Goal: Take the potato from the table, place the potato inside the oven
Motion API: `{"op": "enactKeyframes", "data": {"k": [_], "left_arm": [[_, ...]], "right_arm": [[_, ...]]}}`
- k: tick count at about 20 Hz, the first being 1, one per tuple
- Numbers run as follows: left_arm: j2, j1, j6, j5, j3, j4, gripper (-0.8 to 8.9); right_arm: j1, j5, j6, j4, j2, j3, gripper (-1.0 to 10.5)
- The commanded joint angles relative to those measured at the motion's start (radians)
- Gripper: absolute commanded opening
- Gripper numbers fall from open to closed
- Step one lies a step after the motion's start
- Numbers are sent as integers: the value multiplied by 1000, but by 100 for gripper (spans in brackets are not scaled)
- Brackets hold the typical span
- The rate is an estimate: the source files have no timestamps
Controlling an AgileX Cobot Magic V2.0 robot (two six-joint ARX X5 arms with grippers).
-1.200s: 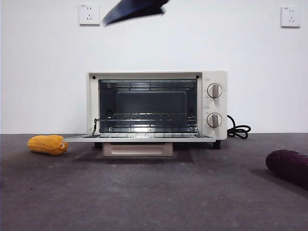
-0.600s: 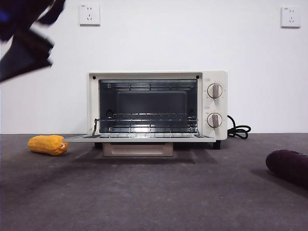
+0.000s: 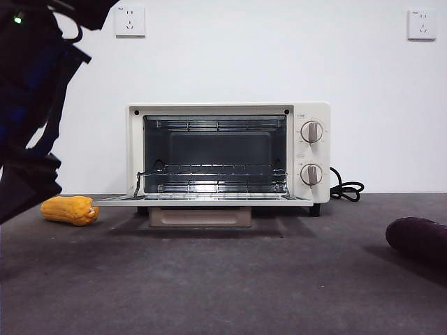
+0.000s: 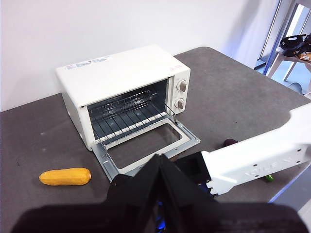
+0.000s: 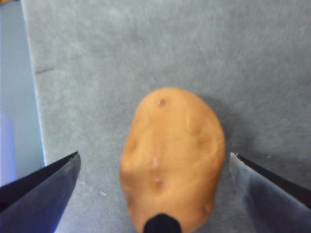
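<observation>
Over on the left, the left gripper [image 4: 160, 167] hangs high with its jaws pressed together, holding nothing. The oven [image 3: 227, 157] stands with its door dropped open. The right gripper [image 5: 155, 184] is spread wide around the potato [image 5: 172, 155], which lies on the table [image 5: 146, 48].

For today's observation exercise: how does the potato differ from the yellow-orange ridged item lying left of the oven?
The potato is a smooth, rounded oval; the ridged item is long and grooved. The potato is duller orange-brown, the ridged item brighter yellow-orange. The potato lies between the right gripper's open jaws; no gripper flanks the ridged item. Both rest on the table.
</observation>
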Motion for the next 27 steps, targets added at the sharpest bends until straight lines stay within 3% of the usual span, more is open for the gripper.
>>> {"op": "enactKeyframes", "data": {"k": [1,3,9,12,15,19,23,27], "left_arm": [[-6,1,-5,1,-8,3,-6],[-6,1,-2,0,-8,4,-6],[-5,1,16,-3,-8,4,-6],[-5,1,24,-3,-8,4,-6],[-5,1,24,-3,-8,4,-6],[-5,1,23,-3,-8,4,-6],[-5,1,19,-3,-8,4,-6],[-5,1,11,-3,-8,4,-6]], "right_arm": [[9,7,14,2,36,5,630],[9,8,24,-10,51,5,599],[6,56,33,-20,50,10,72],[6,55,40,-71,48,32,53],[-4,85,37,-226,15,140,55],[-45,270,36,-481,-14,356,56],[-143,370,45,-679,-16,494,55],[-287,365,194,-750,-16,513,29]]}}
